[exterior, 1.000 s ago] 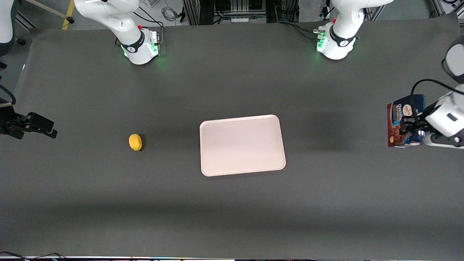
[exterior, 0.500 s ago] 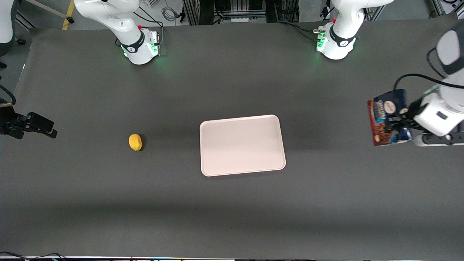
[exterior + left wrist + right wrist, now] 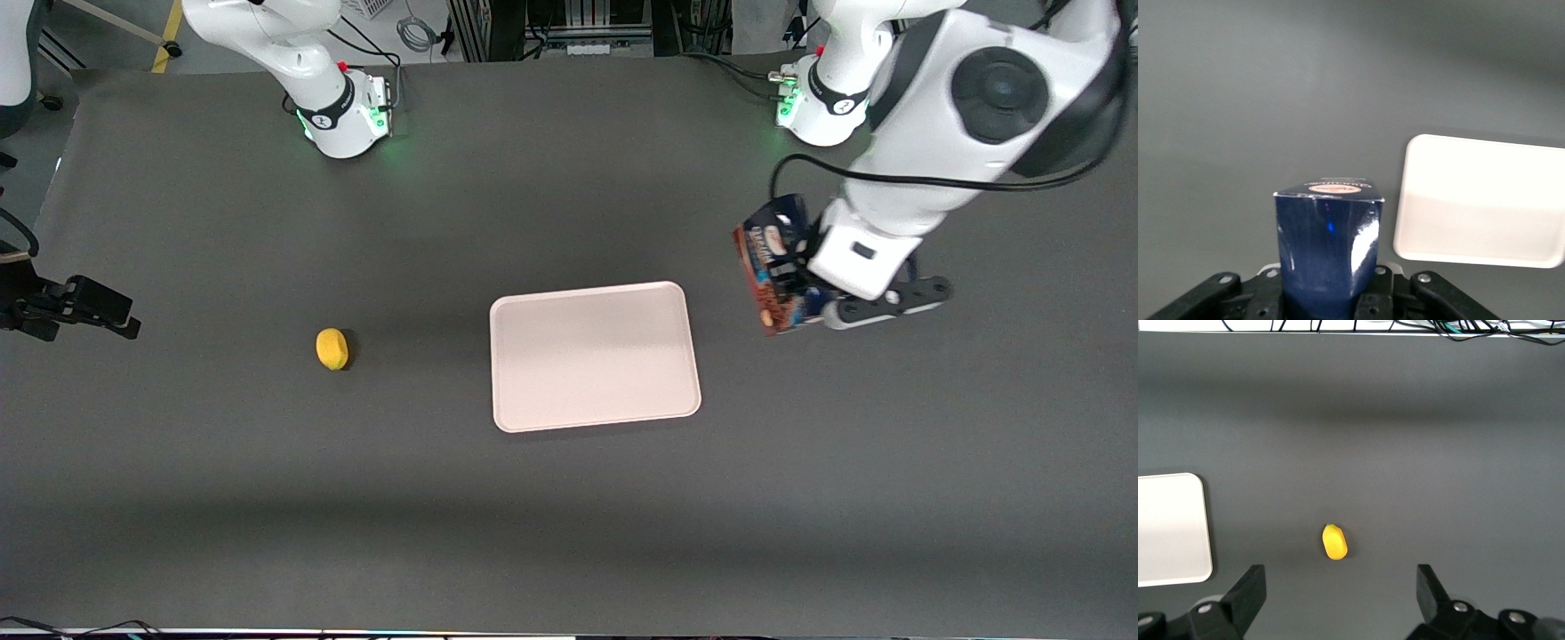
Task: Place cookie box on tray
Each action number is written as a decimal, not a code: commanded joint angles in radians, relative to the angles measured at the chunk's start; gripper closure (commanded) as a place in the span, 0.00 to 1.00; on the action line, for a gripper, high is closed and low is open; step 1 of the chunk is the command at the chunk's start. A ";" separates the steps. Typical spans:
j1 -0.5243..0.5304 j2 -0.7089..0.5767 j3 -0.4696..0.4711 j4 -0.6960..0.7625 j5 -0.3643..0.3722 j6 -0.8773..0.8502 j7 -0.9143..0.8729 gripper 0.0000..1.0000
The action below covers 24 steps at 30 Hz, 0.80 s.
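a small yellow lump (image 3: 332, 348) lies on the dark worktop (image 3: 267, 498) toward the parked arm's end, at about nine o'clock from the pale pink tray (image 3: 594, 356), which sits flat and bare at the middle. at roughly two o'clock from the tray, the working arm's pincer (image 3: 794, 283) hangs above the worktop, clamped on the navy cookie box (image 3: 770, 267), which it carries upright with its printed face turned toward the tray; the box is clear of the tray, near its edge but not over it. in the wrist view the cookie box (image 3: 1328, 243) stands gripped low between the black fingers (image 3: 1373, 299), with the tray (image 3: 1481, 200) showing near it. by the look of it, the carry is in hand, with the placing not yet done. the next move calls for travel toward eight o'clock until the box is over the tray, then a descent, and a release only once the box rests inside the rim
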<state>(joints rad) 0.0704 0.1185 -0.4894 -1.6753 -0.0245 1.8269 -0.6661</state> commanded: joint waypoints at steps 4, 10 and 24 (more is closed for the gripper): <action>-0.029 0.099 -0.100 -0.007 0.054 0.146 -0.119 0.89; -0.066 0.203 -0.158 -0.011 0.210 0.239 -0.124 0.89; -0.093 0.339 -0.187 -0.011 0.414 0.275 -0.294 0.88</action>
<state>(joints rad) -0.0018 0.4211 -0.6724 -1.7019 0.3135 2.0922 -0.8815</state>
